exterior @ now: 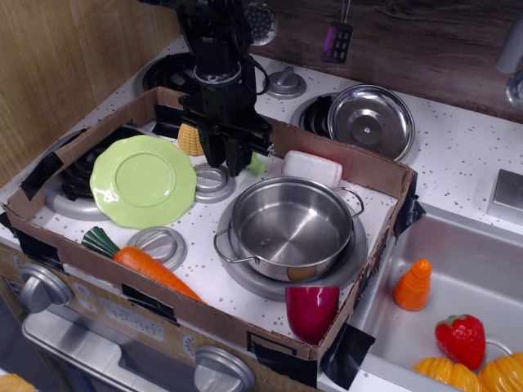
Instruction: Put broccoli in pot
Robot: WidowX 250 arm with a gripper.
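The broccoli is light green and almost wholly hidden under my gripper; only a sliver shows at the gripper's right side, on the speckled surface just behind the pot. The gripper is black, points straight down and stands low over the broccoli. Its fingers are drawn close together beside the broccoli. The pot is shiny steel with two wire handles. It stands empty on a grey burner disc, in front and to the right of the gripper.
A light-green plate lies to the left, a yellow corn behind it. A white dish sits behind the pot. A carrot and a dark red cup are in front. A cardboard wall rings the area. A steel lid lies at the back right.
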